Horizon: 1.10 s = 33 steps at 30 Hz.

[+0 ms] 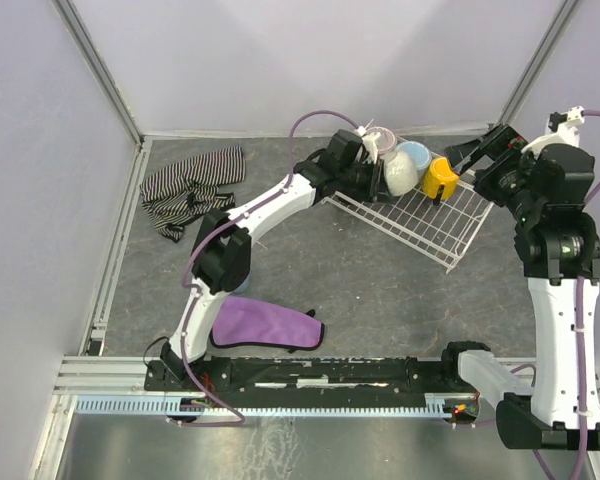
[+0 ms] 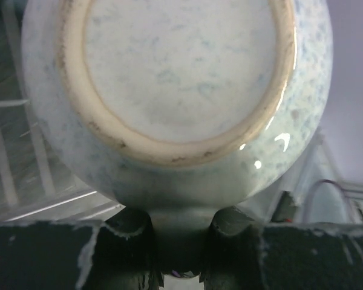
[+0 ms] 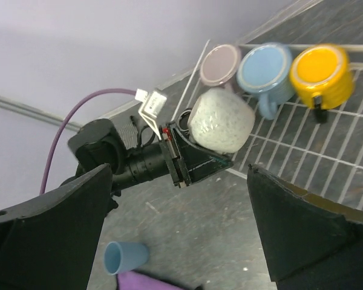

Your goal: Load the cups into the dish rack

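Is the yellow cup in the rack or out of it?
In. The yellow cup rests on the white wires of the dish rack, right beside the light blue cup.

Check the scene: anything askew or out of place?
The dish rack sits diagonally, not square to the table edges. A small blue cup sits on the table beside the purple cloth, well apart from the rack.
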### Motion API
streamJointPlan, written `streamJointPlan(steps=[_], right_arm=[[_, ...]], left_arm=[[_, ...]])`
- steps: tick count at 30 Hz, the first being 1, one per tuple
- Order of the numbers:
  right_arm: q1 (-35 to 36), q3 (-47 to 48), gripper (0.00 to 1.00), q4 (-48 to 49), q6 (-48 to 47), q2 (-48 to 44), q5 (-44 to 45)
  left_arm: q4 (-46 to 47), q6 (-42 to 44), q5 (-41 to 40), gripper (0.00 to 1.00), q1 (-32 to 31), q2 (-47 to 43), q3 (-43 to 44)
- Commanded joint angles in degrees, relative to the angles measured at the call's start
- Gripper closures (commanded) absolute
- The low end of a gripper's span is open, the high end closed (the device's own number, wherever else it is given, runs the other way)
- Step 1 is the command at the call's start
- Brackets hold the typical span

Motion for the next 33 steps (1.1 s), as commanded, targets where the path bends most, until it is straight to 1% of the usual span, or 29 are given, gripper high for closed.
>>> streamJointPlan(steps=[1, 5, 12, 16, 21, 22, 29, 33], right_arm=[[0.2, 5.0, 0.00, -5.4, -7.5, 0.2, 7.1], [0.2, 7.0, 0.00, -6.4, -8.6, 1.8, 7.2], [0.2, 7.0, 0.00, -7.4, -9.9, 1.7, 7.1], [0.2, 6.7, 0.01, -7.8, -10.1, 1.8, 6.7], [0.1, 6.2, 0.01, -8.0, -10.1, 1.9, 6.3], [0.1, 6.2, 0.01, -8.1, -10.1, 2.0, 6.3], [0.1, 6.4, 0.01, -8.9, -10.5, 3.1, 5.0], [0.1, 7.0, 0.02, -10.2, -11.4, 4.6, 4.6]], left_arm=[[-8.5, 12.9, -7.8, 0.97, 0.2, 2.1, 6.3], [-10.6, 16.4, -10.5, 0.97, -0.3, 3.7, 8.6], [-12.3, 20.7, -14.8, 0.97, -1.7, 4.5, 10.5], [-13.7, 23.8, -15.6, 0.97, -3.4, 5.2, 11.2], [-14.2, 27.6, -15.4, 0.97, -5.1, 5.5, 11.6], [-14.2, 28.2, -15.7, 0.97, -5.4, 6.8, 11.9], [-14.1, 33.0, -13.7, 0.97, -5.8, 10.7, 17.6], [-13.4, 33.7, -14.4, 0.97, -5.7, 13.1, 21.3]])
